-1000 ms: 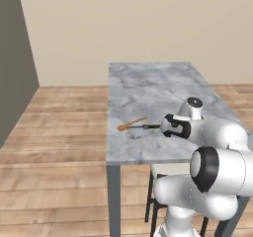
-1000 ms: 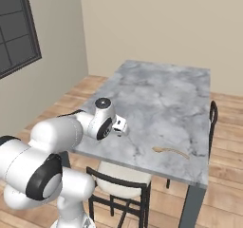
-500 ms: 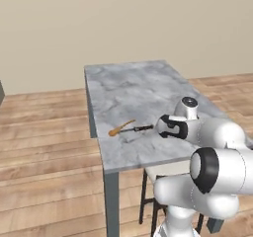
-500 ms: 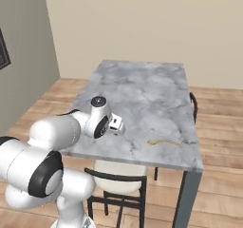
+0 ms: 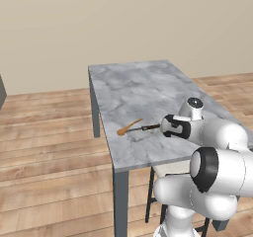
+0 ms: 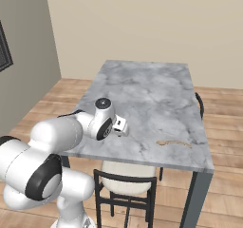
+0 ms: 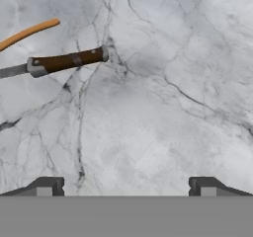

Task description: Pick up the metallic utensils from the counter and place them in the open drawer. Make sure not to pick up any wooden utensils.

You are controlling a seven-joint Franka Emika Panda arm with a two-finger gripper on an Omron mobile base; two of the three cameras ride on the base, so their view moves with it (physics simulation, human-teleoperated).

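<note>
Since a second ago our base has driven around, so the whole scene has swung in both base views: the dark wall at the left has nearly slid out of the left one, and the counter (image 5: 143, 107) now sits more squarely ahead of us. The utensils have not shifted on the marble; only our viewpoint has. Our gripper (image 7: 126, 185) hangs over bare counter with its fingers spread as wide as they go and nothing between them, which we judge suits an approach not yet committed to a target. The knife (image 7: 59, 63) lies flat with its dark handle toward the middle of the hand view and its grey blade running off the left edge. Just beside it, a thin wooden handle (image 7: 29, 32) angles away; we must leave that one alone, so we should come down on the knife handle from the side away from the wood. In the left base view the knife (image 5: 148, 128) lies just beyond our wrist, near the wooden spoon (image 5: 129, 127).
</note>
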